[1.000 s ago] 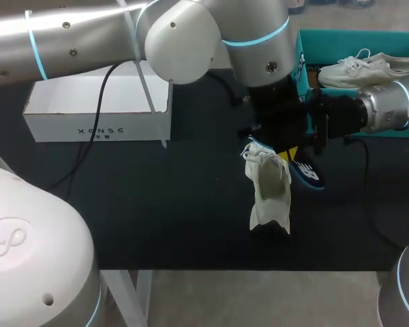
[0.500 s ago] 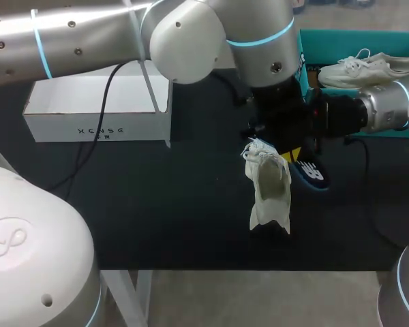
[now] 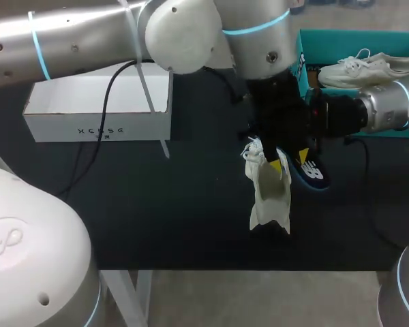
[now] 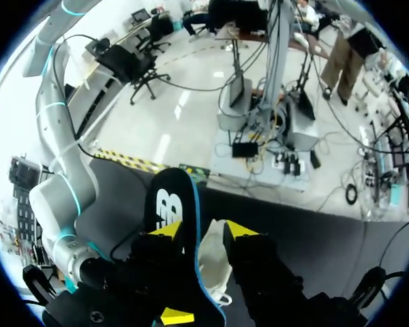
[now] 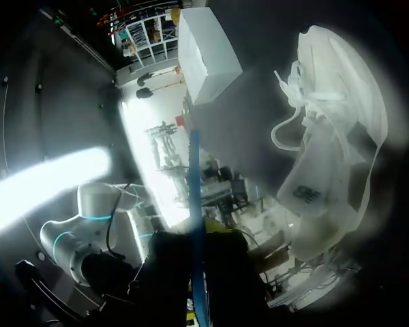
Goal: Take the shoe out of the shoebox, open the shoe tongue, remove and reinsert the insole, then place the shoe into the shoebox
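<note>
White box (image 3: 95, 112) sits far left on the bench (image 3: 157, 218). Left tool (image 4: 204, 231) hangs released just above the shoe (image 3: 269, 197), which lies mid-bench, out of the shoebox (image 3: 303, 48). Insole (image 3: 310, 170) stands between the left tool's spread fingers, and the right tool (image 5: 196, 235) is clenched on it.

A black bench (image 3: 157, 218) carries a long white box (image 3: 99, 109) at the back left and an open teal shoebox (image 3: 302, 54) at the back right. 1 white shoe (image 3: 269, 197) lies near the middle. A black cable (image 3: 87, 155) trails across the left side.
</note>
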Controlling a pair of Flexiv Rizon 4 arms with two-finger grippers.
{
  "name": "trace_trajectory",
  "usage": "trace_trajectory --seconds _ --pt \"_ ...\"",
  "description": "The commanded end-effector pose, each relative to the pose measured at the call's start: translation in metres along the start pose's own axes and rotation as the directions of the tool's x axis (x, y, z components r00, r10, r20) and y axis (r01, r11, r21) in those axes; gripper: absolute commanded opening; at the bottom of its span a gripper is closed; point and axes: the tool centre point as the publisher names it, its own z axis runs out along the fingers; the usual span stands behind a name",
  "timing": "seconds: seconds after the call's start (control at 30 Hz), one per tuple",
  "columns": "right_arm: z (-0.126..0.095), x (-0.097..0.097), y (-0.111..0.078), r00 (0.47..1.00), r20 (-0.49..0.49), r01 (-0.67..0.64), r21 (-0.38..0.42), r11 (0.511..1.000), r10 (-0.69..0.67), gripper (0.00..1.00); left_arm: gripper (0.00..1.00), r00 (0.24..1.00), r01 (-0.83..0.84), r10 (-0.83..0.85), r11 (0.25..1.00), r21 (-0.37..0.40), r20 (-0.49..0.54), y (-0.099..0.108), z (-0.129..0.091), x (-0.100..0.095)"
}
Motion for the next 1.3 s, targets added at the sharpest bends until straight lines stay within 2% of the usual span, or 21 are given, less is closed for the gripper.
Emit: trace_trajectory --seconds 0.03,0.1,0.13,0.2,0.23,0.3,0.4,0.47,1.3 --pt "0.001 0.000 0.000 1.000 0.002 0.000 -0.002 1.000 0.000 0.00 1.00 0.999 -0.031 0.022 0.968 0.248 0.040 0.001 -0.040 0.035" --pt "0.001 0.000 0.000 1.000 0.002 0.000 -0.002 1.000 0.000 0.00 1.00 0.999 -0.044 0.039 0.943 0.329 0.022 -0.002 -0.058 0.049" --pt "0.001 0.000 0.000 1.000 0.002 0.000 -0.002 1.000 0.000 0.00 1.00 1.000 -0.012 0.006 0.947 0.322 0.018 -0.003 -0.066 0.055" --pt "0.001 0.000 0.000 1.000 0.002 0.000 -0.002 1.000 0.000 0.00 1.00 0.998 0.000 0.024 0.926 0.378 -0.058 -0.003 -0.079 0.063" --pt "0.001 0.000 0.000 1.000 0.002 0.000 -0.002 1.000 0.000 0.00 1.00 0.997 0.019 0.011 0.930 0.367 -0.079 -0.003 -0.084 0.066" --pt "0.001 0.000 0.000 1.000 0.002 0.000 -0.002 1.000 0.000 0.00 1.00 0.987 -0.013 0.085 0.884 0.468 -0.134 0.001 -0.093 0.067" --pt "0.001 0.000 0.000 1.000 0.002 0.000 -0.002 1.000 0.000 0.00 1.00 0.972 0.045 0.072 0.874 0.484 -0.221 0.013 -0.097 0.068" --pt "0.001 0.000 0.000 1.000 0.002 0.000 -0.002 1.000 0.000 0.00 1.00 0.961 0.116 0.019 0.877 0.467 -0.275 0.022 -0.098 0.066" --pt "0.001 0.000 0.000 1.000 0.002 0.000 -0.002 1.000 0.000 0.00 1.00 0.961 0.116 0.019 0.877 0.467 -0.275 0.022 -0.098 0.066"
